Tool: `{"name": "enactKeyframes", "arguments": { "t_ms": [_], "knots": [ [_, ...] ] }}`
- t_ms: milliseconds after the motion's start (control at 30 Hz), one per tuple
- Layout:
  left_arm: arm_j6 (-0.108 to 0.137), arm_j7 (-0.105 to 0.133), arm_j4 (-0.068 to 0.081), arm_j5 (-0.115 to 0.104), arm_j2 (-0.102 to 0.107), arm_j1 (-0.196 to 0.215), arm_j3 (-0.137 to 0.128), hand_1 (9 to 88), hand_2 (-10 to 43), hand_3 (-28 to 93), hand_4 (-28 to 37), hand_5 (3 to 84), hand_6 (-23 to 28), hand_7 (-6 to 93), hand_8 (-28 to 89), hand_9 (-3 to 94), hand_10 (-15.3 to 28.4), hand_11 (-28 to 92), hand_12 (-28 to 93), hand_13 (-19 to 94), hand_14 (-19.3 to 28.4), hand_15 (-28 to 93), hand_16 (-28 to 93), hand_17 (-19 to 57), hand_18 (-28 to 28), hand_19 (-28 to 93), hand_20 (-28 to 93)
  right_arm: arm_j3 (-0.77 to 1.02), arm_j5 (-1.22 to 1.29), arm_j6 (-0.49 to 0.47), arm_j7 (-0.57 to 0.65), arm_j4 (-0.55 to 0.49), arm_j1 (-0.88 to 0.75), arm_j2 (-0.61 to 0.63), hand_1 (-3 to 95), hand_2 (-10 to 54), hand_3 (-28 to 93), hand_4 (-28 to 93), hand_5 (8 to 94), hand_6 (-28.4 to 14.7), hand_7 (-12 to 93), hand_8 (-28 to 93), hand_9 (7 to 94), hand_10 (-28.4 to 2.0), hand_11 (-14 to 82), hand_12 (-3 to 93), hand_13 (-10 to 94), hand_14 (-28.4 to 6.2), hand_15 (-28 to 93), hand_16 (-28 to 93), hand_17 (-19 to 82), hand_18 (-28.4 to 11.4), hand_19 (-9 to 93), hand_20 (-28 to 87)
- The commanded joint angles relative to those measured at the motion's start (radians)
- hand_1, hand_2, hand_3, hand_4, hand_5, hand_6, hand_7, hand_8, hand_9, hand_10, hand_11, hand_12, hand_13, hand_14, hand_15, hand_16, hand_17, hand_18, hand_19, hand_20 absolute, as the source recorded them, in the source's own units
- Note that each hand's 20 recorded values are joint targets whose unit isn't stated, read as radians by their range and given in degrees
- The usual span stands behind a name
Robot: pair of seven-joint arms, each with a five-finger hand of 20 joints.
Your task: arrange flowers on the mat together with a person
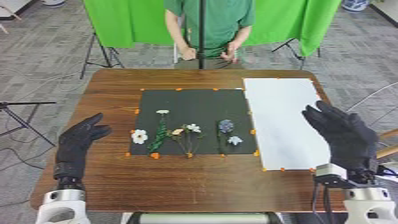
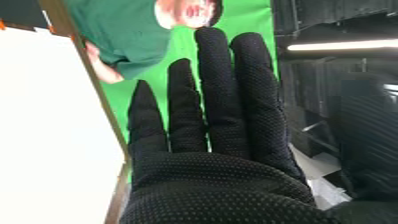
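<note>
The brown table spreads across the middle and lower part of the head view, with the dark mat at its centre and the white sheet to the right. The right hand is at the right of the frame, by the sheet's right edge, its fingers straight and released. The left hand is at the left, its fingers loosely bent and empty. The flowers lie on the mat between the hands, well apart from both hands' fingers: a green leafy stem left of centre, a pale-headed sprig at lower centre, a bluish bloom right of centre, a white flower at lower left and a smaller pale flower at lower right.
</note>
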Motion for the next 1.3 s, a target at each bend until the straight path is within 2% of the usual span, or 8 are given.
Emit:
{"name": "enactKeyframes", "arguments": {
  "t_ms": [33,100,200,300,467,767,1300],
  "knots": [
    [-0.001,-0.001,0.002,0.001,-0.004,0.009,0.002,25.6,-0.4,70,-20.6,52.0,3.2,12.7,-6,56.6,15.5,21,15,50,18.6,23,-2,15.0,13.3,13,22,0.018,0.003,0.025,-0.027,-0.004,-0.016,-0.003,19.4,13.3,76,-20,59.6,0.9,10,-9,62.2,-11.5,8.4,12.8,38,-9.3,13,10,21,-13.1,2,27],
    [0.001,0.000,0.003,0.000,-0.005,0.005,0.003,25.6,-0.5,70,-20.6,52.0,3.2,12.8,-6,56.7,15.5,21,15,50,18.5,23,-2,15.0,13.3,13,22,0.030,0.000,0.017,-0.023,-0.008,-0.030,-0.012,18.8,11.5,76,-20,58.2,0.7,10,-9,59.8,-12.0,8.0,12.8,38,-9.4,14,9,20,-13.0,2,27],
    [0.002,-0.001,0.004,0.001,-0.006,0.003,0.003,25.6,-0.5,70,-20.5,52.0,3.2,12.8,-6,56.7,15.6,21,15,50,18.6,23,-2,15.0,13.3,13,22,0.029,0.007,0.010,-0.017,-0.007,-0.032,-0.012,14.5,3.7,76,-19,53.5,-0.1,9,-9,51.9,-13.5,6.5,12.7,35,-11.3,13,8,20,-14.4,1,27],
    [0.002,-0.002,0.003,0.002,-0.006,0.007,0.001,25.6,-0.6,70,-20.4,52.0,3.2,12.7,-6,56.7,15.5,21,15,50,18.6,23,-2,15.0,13.3,14,22,0.022,0.003,0.011,-0.010,-0.005,-0.023,-0.007,12.2,1.4,75,-18,50.4,-0.6,8,-8,47.9,-14.3,5.8,12.7,33,-12.5,12,9,19,-15.3,1,27],
    [0.003,-0.002,0.002,0.002,-0.009,0.008,0.002,25.5,-0.6,70,-20.5,52.0,3.2,12.7,-6,56.6,15.6,21,15,50,18.6,23,-2,15.0,13.3,14,22,-0.001,0.009,0.037,0.002,-0.006,-0.011,0.005,11.3,1.3,75,-18,49.9,-0.7,8,-8,47.1,-14.5,5.8,12.9,32,-13.1,12,10,18,-15.6,1,27],
    [0.006,0.003,-0.002,0.001,-0.012,0.016,0.002,25.5,-0.6,70,-20.5,52.0,3.2,12.7,-6,56.6,15.6,21,15,50,18.6,23,-2,15.0,13.3,14,22,-0.004,0.006,0.028,0.007,-0.003,-0.006,0.007,11.2,0.9,75,-17,50.1,-0.8,7,-8,47.4,-14.6,5.9,13.1,33,-13.4,12,11,18,-15.7,2,27],
    [0.001,0.000,0.002,0.001,-0.004,0.007,0.000,25.6,-0.7,70,-20.5,52.0,3.2,12.7,-6,56.7,15.5,21,15,50,18.6,23,-2,14.9,13.4,14,22,0.001,0.003,0.015,0.007,0.000,-0.005,0.003,11.4,0.4,74,-17,50.7,-0.9,8,-8,48.1,-14.6,6.0,13.4,34,-13.5,11,13,18,-15.8,2,27]
  ]
}}
